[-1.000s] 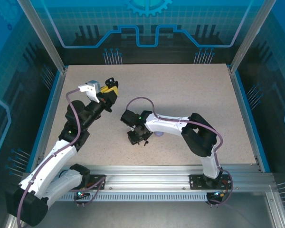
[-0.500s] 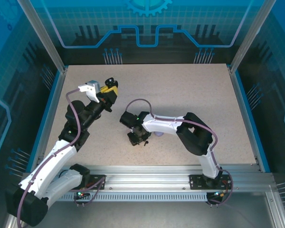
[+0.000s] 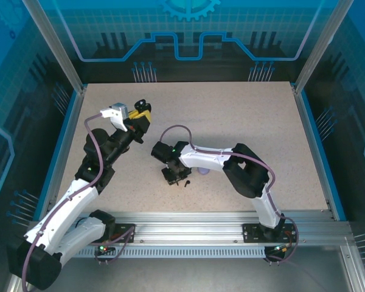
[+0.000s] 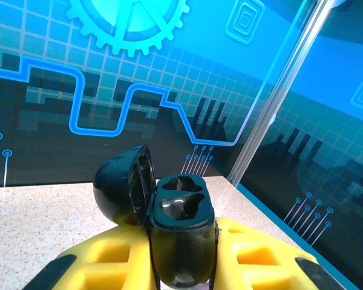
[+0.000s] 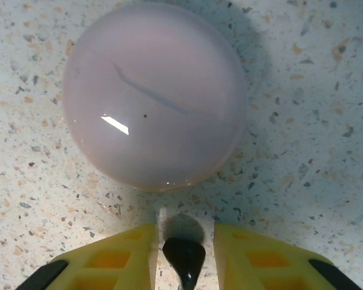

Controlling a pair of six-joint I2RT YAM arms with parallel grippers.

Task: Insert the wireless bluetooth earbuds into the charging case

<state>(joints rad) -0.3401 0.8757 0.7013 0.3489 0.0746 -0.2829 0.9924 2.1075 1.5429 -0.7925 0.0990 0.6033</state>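
Note:
My left gripper (image 4: 183, 272) is shut on a black charging case (image 4: 180, 208), held up off the table with its lid (image 4: 118, 187) swung open and both sockets bare. From above, that left gripper (image 3: 142, 115) sits at the table's left with the case (image 3: 142, 103) at its tip. My right gripper (image 5: 184, 232) points down at the table with a black earbud (image 5: 183, 258) standing between its yellow fingers (image 5: 118, 260). A thin gap shows on each side of the earbud. In the top view the right gripper (image 3: 173, 175) is near the table's middle.
A closed round pale lavender case (image 5: 154, 93) lies on the speckled table just beyond my right fingertips, seen from above as the lavender case (image 3: 202, 173). A small black piece (image 3: 187, 182) lies beside the right gripper. Blue walls and a metal frame surround the table.
The right gripper has shifted slightly down and its jaws have narrowed. The left arm and the black case have stayed put.

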